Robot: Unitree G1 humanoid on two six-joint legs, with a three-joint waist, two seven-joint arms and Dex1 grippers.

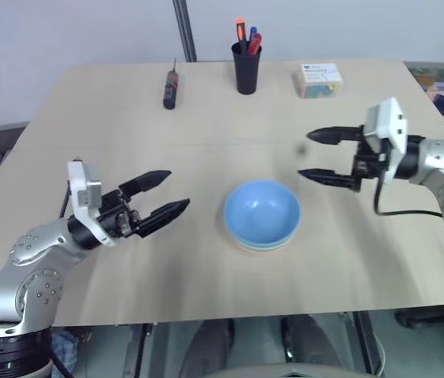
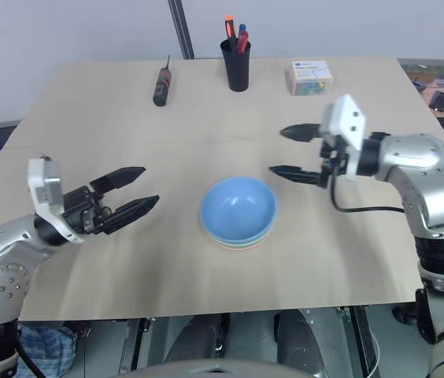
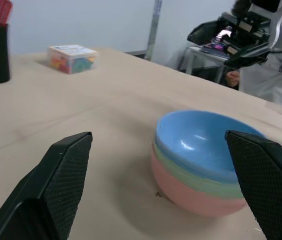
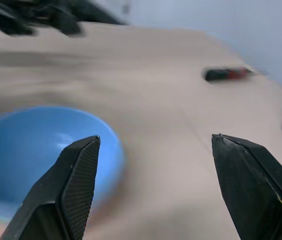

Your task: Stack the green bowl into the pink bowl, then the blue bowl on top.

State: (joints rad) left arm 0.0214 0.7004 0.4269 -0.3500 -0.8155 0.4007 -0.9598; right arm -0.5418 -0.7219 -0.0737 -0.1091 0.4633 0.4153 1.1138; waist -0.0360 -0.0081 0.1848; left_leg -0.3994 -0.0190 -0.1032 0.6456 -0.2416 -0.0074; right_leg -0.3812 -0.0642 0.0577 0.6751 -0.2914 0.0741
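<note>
A pale wooden table (image 1: 88,118) carries three items along its far edge, all well beyond the fingers' reach. A black cup (image 1: 246,68) of pens (image 1: 247,35) stands upright at centre. A screwdriver (image 1: 171,88) lies flat to its left; a clear box (image 1: 317,80) of coloured pieces sits to its right.

an office or lab: pen cup (image 1: 246,67) on a plain table (image 1: 88,134).
</note>
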